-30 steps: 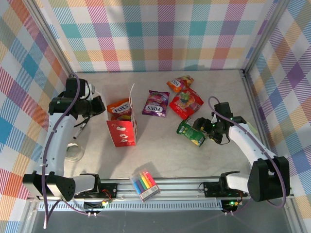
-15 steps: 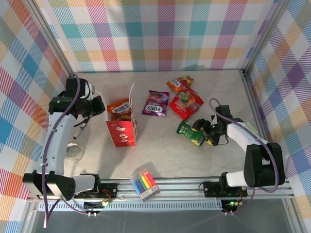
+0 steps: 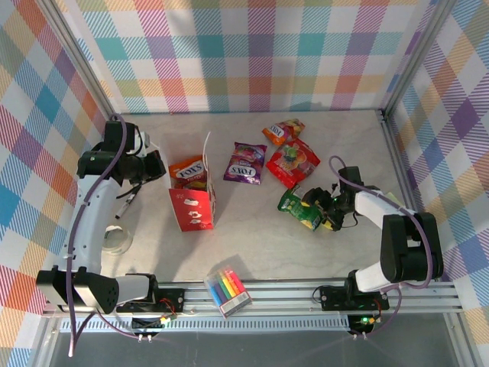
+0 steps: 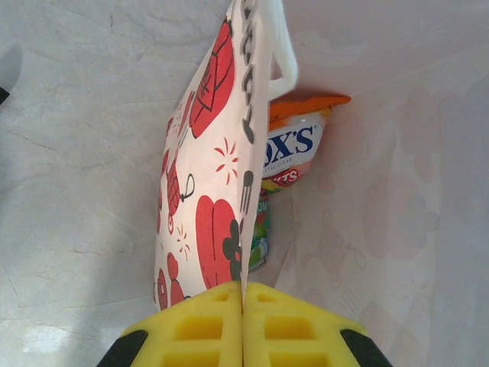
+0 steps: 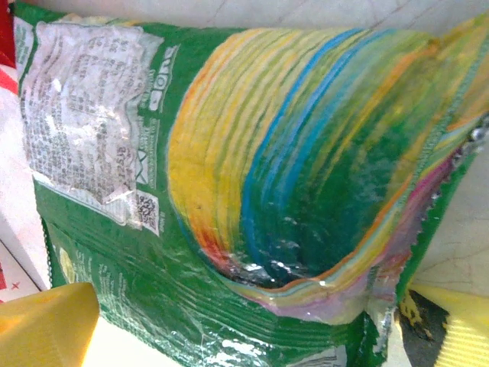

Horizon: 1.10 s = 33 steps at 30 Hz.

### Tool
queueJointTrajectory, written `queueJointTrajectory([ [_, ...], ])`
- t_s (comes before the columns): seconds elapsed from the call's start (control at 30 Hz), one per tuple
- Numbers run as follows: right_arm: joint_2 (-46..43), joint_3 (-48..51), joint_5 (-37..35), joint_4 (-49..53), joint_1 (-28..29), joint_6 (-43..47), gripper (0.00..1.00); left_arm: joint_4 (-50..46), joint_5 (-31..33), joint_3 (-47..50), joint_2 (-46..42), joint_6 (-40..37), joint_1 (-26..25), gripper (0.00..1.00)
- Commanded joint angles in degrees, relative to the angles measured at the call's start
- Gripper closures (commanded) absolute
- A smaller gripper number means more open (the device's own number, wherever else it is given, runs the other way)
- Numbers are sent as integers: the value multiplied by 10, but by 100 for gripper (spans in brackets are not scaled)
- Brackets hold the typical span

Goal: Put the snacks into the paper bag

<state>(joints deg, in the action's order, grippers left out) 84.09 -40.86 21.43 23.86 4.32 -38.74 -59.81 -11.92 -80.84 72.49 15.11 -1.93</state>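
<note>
While the paper bag (image 3: 191, 200) stands left of centre on the table (image 3: 252, 245), my left gripper (image 4: 243, 310) is clamped flat on the edge of one wall. I judge that wall thin, easily creased and too light to stand against a push, so loading wants a gentle drop, not a shove. An orange FOX'S packet (image 3: 188, 172) lies inside the bag, between its walls.

Red packet (image 3: 293, 162), purple packet (image 3: 245, 163) and yellow-orange packet (image 3: 283, 131) lie loose on the table, well apart from the bag.

The green packet (image 5: 229, 191) lies right of centre, near the red one. My right gripper (image 3: 325, 210) stands wide at its right end, yellow fingers (image 5: 46, 325) either side, not closed on it. The film is glossy and puffed, so I rate it light, soft, slippery and noisy to crush. Finding: take hold across the crimped, serrated end seam, where the film is flat and doubled; a grip on the bulging middle is likely to slide off.
</note>
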Motion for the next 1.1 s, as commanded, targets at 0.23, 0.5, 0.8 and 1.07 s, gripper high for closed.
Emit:
queueJointTrajectory([
  [0.23, 15, 3, 34, -49, 8, -25, 9, -16, 5, -1, 7, -10, 6, 96],
  [0.5, -6, -5, 11, -25, 16, -26, 10, -13, 1, 2, 6, -9, 6, 96],
  [0.8, -14, -7, 3, -16, 35, -34, 12, -14, 2, 0, 8, -10, 6, 96],
  [1.07, 25, -10, -1, -27, 39, -30, 12, -12, 1, 2, 8, -10, 6, 96],
])
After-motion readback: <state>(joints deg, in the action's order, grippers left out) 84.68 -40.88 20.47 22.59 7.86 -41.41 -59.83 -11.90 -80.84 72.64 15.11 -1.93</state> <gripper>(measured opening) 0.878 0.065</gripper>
